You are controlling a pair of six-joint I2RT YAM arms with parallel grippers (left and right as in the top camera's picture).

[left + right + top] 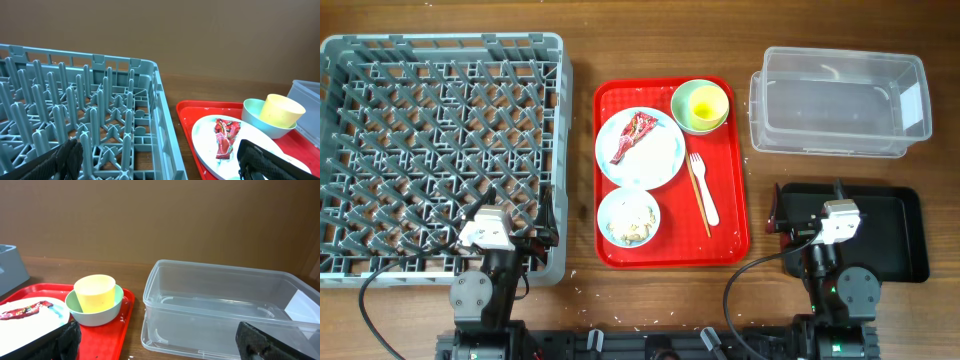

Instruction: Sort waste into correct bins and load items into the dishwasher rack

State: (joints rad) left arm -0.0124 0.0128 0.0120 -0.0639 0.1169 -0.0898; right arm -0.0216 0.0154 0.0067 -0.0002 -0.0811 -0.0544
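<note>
Overhead, my left gripper point(510, 215) is wide open and empty over the near corner of the grey rack point(440, 45). My right gripper point(817, 212) is wide open and empty over the black tray point(905, 235). The plate point(660, 155) with the red wrapper point(632, 135) sits on the red tray point(730, 200).

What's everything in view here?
rack: one, grey, left
serving tray: one, red, centre
plate: one, white, on tray
wrapper: one, red, on plate
bowl: one, green, tray's far corner
cup: one, yellow, in green bowl
small bowl: one, white, tray front
rice scraps: off-white, small bowl
fork: one, white, tray's right
chopsticks: wooden, beside fork
tub: one, clear, far right
flat tray: one, black, near right
left end effector: black, open, by rack
right end effector: black, open, over flat tray
</note>
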